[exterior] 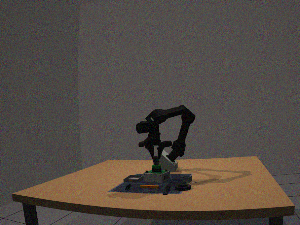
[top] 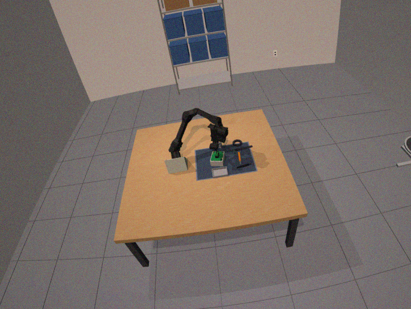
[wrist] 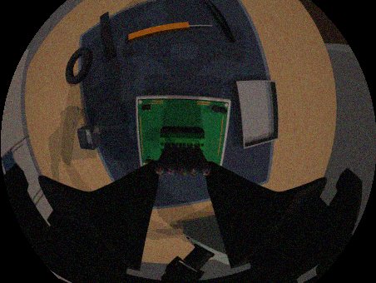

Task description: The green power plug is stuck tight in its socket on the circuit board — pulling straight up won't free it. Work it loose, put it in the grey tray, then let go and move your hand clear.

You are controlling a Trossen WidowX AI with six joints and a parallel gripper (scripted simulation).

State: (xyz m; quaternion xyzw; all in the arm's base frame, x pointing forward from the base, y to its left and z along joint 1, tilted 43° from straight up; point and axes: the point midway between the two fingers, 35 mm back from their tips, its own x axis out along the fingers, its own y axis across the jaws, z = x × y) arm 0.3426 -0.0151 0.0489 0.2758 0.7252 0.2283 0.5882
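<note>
- Gripping the plug (exterior: 156,167) (wrist: 183,156) in the end effector (top: 217,152) (exterior: 155,162) (wrist: 181,167), with fingers partly apart and pointing down.
- Seen at the socket on the board (top: 222,154) (exterior: 165,171) (wrist: 150,125), directly below the end effector; too dark to tell how deeply seated.
- Rimmed by the pale edges of the box (top: 217,163) (exterior: 155,177) (wrist: 183,97) under the board, raised above the mat (top: 202,172) (exterior: 118,188) (wrist: 187,79).
- To the right of the end effector in the wrist view, placed just beside the box: the tray (top: 219,176) (exterior: 125,180) (wrist: 274,121), with low walls and a strip of mat between.
- Beyond the end effector and box in the wrist view, lying well apart from both: the orange tool (top: 239,156) (exterior: 149,186) (wrist: 158,31) and, farther right, the thin black tool (top: 244,165) (exterior: 127,186) (wrist: 222,22).
- To the upper left there: the bar (top: 246,147) (exterior: 166,190) (wrist: 106,35) and ring (top: 237,140) (exterior: 183,188) (wrist: 69,68), both reaching the mat's edge.
- Left of the end effector in that view: the small clear block (exterior: 187,178) (wrist: 87,138), also at the mat's edge.
- Extending past the mat on all sides: the counter (top: 199,206) (exterior: 84,188) (wrist: 299,83), with its outer edges well away from the end effector.
</note>
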